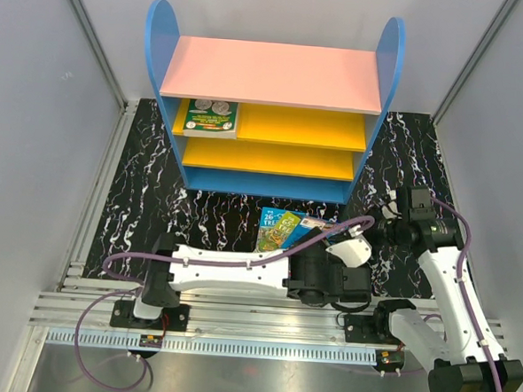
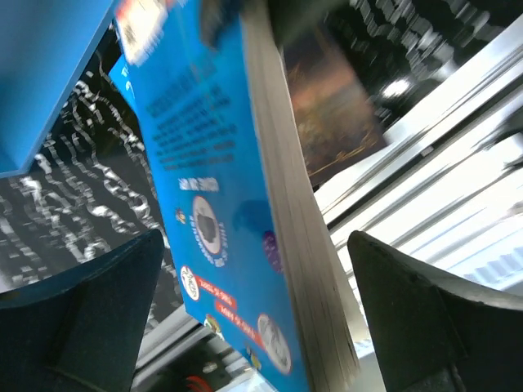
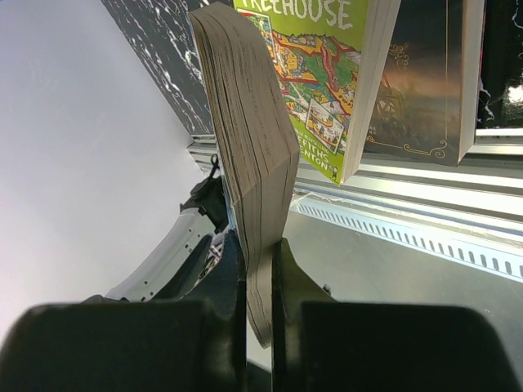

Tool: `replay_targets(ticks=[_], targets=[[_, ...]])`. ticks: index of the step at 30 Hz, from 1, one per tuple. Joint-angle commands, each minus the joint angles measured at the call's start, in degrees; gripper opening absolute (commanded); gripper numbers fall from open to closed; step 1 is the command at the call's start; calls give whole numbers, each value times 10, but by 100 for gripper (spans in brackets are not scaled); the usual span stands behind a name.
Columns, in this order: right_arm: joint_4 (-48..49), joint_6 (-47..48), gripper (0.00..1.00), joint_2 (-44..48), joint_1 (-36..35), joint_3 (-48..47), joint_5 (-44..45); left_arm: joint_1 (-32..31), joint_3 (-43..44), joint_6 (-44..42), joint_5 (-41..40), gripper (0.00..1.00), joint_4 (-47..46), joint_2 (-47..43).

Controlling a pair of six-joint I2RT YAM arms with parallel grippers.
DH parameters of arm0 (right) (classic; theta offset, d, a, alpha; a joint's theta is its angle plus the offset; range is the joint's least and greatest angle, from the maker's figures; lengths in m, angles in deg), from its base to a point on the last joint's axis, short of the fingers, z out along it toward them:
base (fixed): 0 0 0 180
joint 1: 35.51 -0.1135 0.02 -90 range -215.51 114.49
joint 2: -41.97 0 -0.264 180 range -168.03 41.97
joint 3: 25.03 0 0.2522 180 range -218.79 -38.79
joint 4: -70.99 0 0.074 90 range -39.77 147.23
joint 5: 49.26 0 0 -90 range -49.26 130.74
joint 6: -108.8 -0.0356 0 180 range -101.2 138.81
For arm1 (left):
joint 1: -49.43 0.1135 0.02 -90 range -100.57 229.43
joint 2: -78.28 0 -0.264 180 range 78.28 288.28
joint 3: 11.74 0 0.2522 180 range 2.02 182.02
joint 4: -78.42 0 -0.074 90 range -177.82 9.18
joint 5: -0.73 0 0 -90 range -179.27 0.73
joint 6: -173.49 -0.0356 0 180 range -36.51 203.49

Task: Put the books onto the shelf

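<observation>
Walls (image 1: 34, 146): pale grey panels close in the left, right and back, with slanting metal posts (image 1: 92, 35) at the back corners.
Tabletop (image 1: 142, 189): black with white marble veining; slotted aluminium rails (image 1: 262, 334) run along its near edge.
Shelf (image 1: 160, 65): upright at the back centre of the tabletop, open side facing the arms.
Left end effector (image 2: 257, 245): spread wide, a finger on either side of the blue book (image 2: 212, 204), touching neither cover.
Right end effector (image 3: 259, 253): pressed together on one edge of the blue book, which is held up in the air in front of the shelf.
Green book (image 1: 211, 117): flat at the left end of the upper yellow board.
Yellow-green book (image 1: 282, 230): flat on the tabletop before the shelf, overlapping the dark book (image 3: 417, 82).
</observation>
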Motion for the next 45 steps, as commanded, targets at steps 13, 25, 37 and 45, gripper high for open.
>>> replay_targets(ticks=[13, 25, 37, 45], targets=[[25, 3, 0, -24, -3, -52, -60, 119, -423, 153, 169, 99, -289, -521], [275, -173, 0, 60, -3, -10, -179, 255, -640, 214, 441, 99, -600, -586], [424, -315, 0, 173, -3, 121, -189, 310, -682, 299, 493, 82, -775, -621], [433, -343, 0, 214, -3, 159, -168, 319, -645, 281, 484, 0, -682, -636]])
